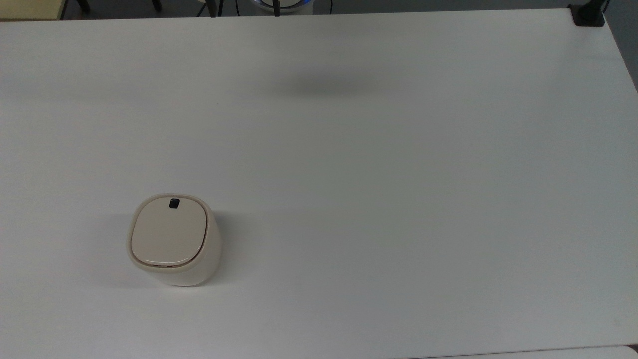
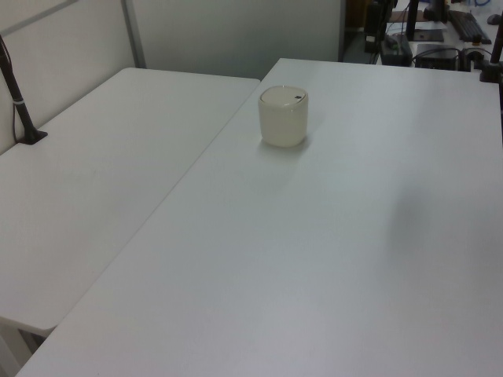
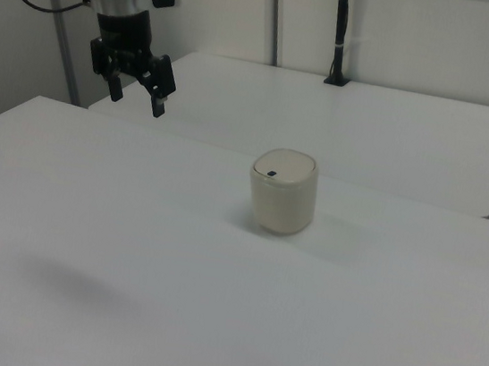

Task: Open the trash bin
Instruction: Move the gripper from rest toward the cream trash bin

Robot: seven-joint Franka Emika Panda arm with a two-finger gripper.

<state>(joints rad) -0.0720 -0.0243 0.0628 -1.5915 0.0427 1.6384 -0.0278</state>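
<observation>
The trash bin (image 1: 172,239) is a small cream-beige tub with its flat lid down, standing alone on the white table (image 1: 379,189) in the top view's lower left. A small black push button (image 1: 174,203) sits at the lid's far edge. The bin (image 2: 283,116) stands at the far middle of the left view and at the centre of the right view (image 3: 282,192). My gripper (image 3: 136,98) hangs high in the air at the right view's upper left, well away from the bin, pointing down, open with nothing between its fingers.
A second white table (image 2: 94,181) adjoins along a seam. Black clamped poles stand at table edges (image 2: 23,118) (image 3: 341,33) (image 1: 588,15). A soft shadow (image 1: 324,85) lies on the table's far middle.
</observation>
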